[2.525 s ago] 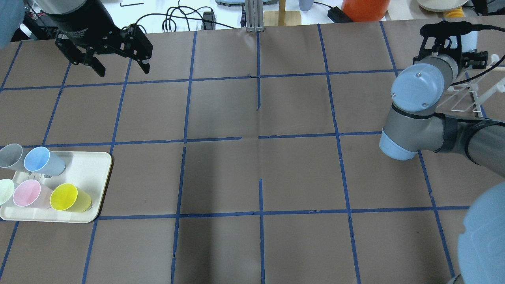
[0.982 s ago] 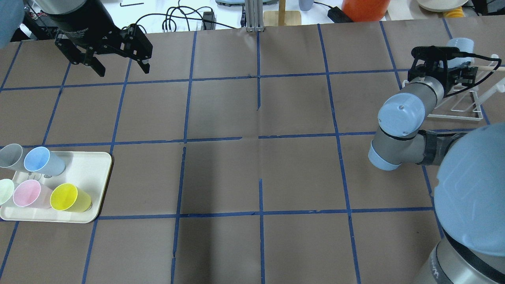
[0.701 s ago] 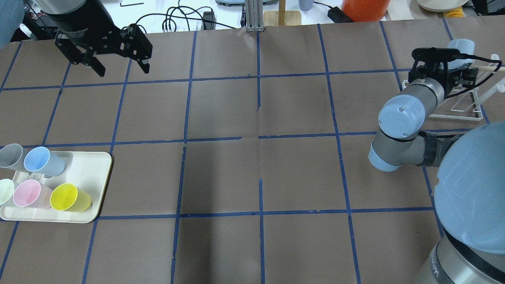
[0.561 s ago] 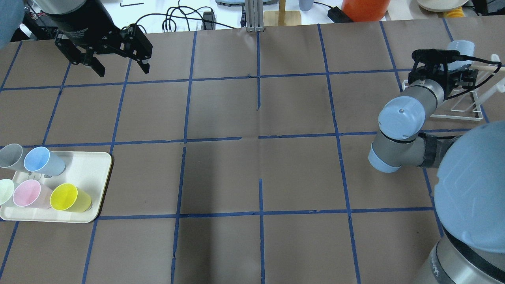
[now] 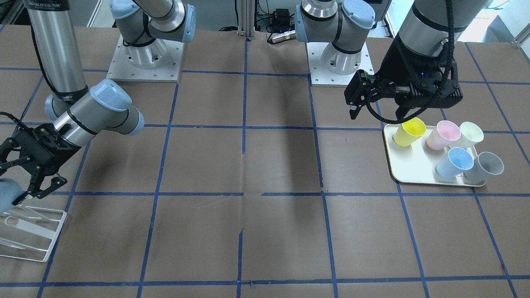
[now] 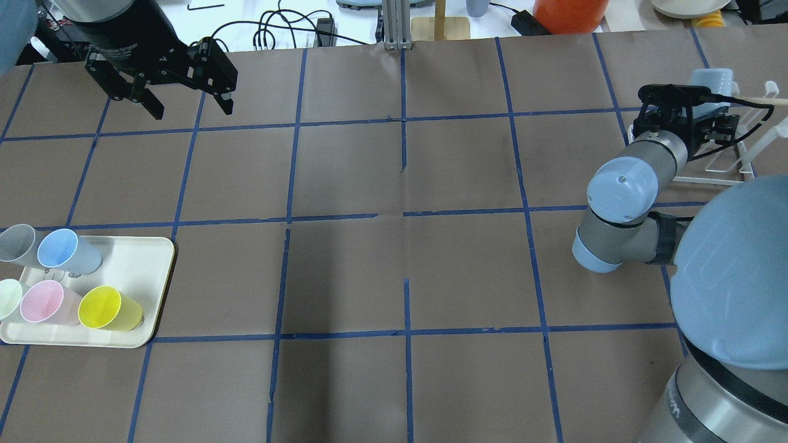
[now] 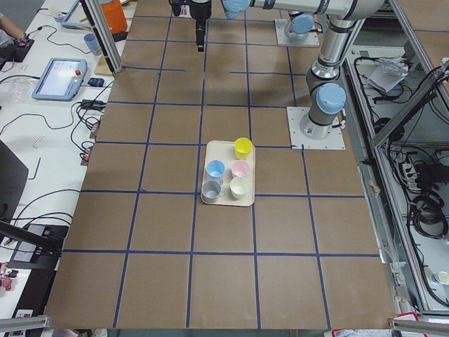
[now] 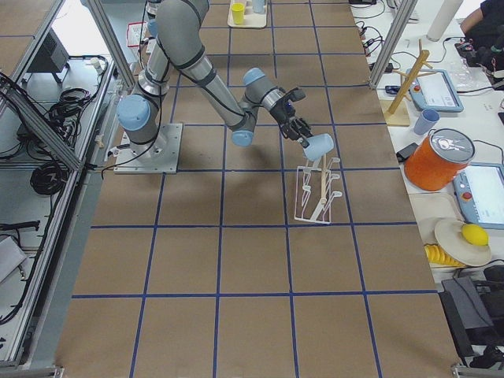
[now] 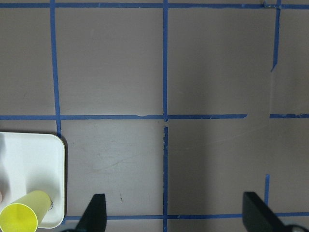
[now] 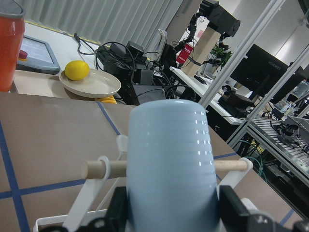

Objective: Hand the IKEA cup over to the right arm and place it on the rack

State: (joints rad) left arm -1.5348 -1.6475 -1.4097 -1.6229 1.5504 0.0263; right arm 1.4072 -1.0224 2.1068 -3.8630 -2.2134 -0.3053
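Note:
A light blue IKEA cup (image 6: 711, 83) is held upside down in my right gripper at the white wire rack (image 6: 729, 169) at the far right. It fills the right wrist view (image 10: 169, 164) and sits at the left edge of the front view (image 5: 7, 196). My right gripper (image 6: 708, 114) is closed on the cup, with a finger (image 10: 118, 208) on each side of it. My left gripper (image 6: 192, 109) is open and empty, high over the far left of the table. A second light blue cup (image 6: 64, 252) lies on the cream tray (image 6: 138, 258).
The tray also holds a yellow cup (image 6: 108, 307), a pink cup (image 6: 43, 303), a grey cup (image 6: 17, 243) and a pale green cup (image 6: 7, 298). An orange container (image 6: 569, 15), cables and a wooden stand lie past the table's far edge.
My right gripper has moved down a little at the rack, and still holds the light blue cup. My left arm has not moved.

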